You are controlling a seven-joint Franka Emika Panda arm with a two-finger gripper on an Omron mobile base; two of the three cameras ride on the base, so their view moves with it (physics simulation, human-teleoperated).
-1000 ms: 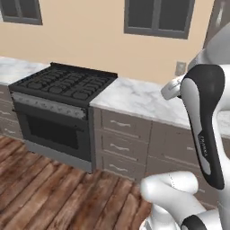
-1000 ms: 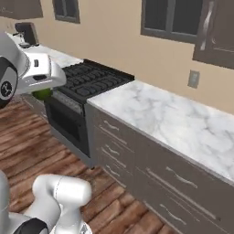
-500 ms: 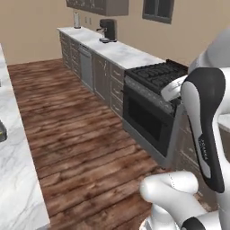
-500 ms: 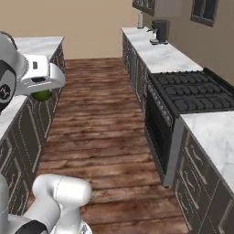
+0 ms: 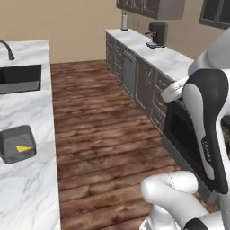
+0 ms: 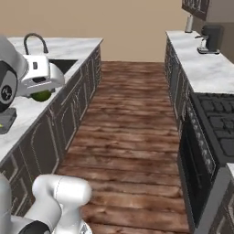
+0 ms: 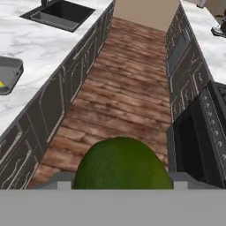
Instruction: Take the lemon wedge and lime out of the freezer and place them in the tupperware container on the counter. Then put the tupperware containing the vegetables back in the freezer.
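**Lime in the grip, tub off to the left on the counter**

In the left base view the tupperware container [image 5: 17, 143] sits at about nine o'clock, on the counter [image 5: 27, 193] near its aisle-side edge, with the lemon wedge [image 5: 24, 148] already lying inside as a small yellow sliver. The black sink [image 5: 19, 78] is set into the same top further along, towards eleven o'clock.

The gripper [image 6: 42, 91] is pinching the lime [image 6: 41, 96], its jaws held wide around the green fruit; in the hand view the lime [image 7: 122, 163] bulges up at six o'clock between the tips. It hangs over the edge of the counter [image 6: 27, 109] in the right base view, and a dark corner of the container [image 6: 5, 119] shows just below and left of it, at about eight o'clock. From the hand camera the tub [image 7: 8, 75] lies at nine to ten o'clock, well apart from the fruit. So the coming move looks like a carry leftward and down to the open tub.

The marbled top around the tub is bare. To the right runs a wood-floored aisle, then a second run of grey cabinets with a black stove [image 6: 215, 123] at three o'clock and a coffee machine [image 5: 157, 34] at one o'clock.
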